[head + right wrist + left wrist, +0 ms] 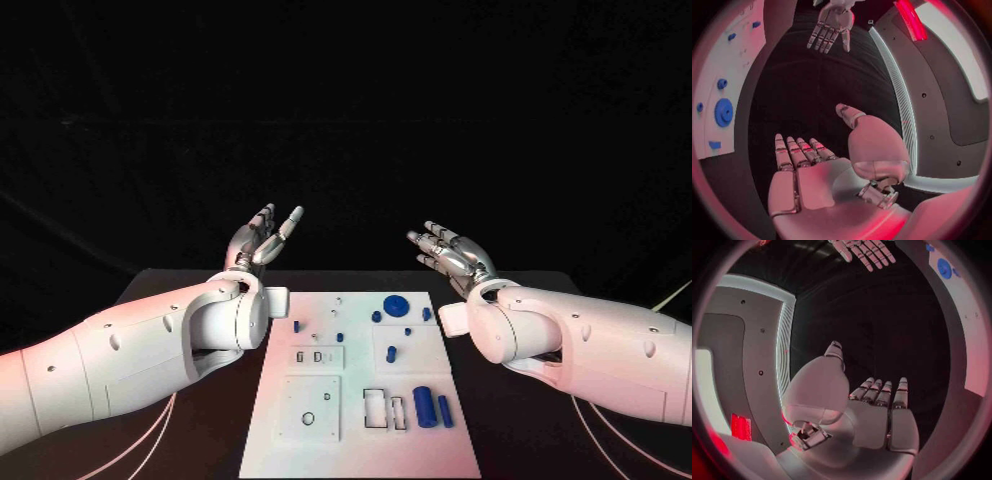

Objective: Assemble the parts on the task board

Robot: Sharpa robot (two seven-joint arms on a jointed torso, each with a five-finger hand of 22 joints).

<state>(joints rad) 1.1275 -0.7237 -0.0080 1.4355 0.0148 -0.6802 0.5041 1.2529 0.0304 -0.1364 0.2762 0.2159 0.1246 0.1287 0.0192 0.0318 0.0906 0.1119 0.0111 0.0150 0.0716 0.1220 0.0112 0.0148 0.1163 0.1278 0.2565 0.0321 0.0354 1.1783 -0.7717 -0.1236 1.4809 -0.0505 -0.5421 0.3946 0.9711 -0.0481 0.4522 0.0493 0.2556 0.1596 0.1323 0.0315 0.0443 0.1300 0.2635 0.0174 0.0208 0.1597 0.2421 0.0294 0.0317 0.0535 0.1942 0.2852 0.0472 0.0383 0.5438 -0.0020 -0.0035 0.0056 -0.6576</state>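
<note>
Both hands raised, holding nothing; assembly not begun.
Left hand [265,236] and right hand [450,252], fingers spread, hover beyond the board [368,440]; advise lowering squarely over the blue gear [394,303], upper right.

Scene is dim against a black backdrop. Pinkish-red light tints the white arms and the task board [361,420]. Both wrist views bend straight edges strongly near the circle's rim.
</note>
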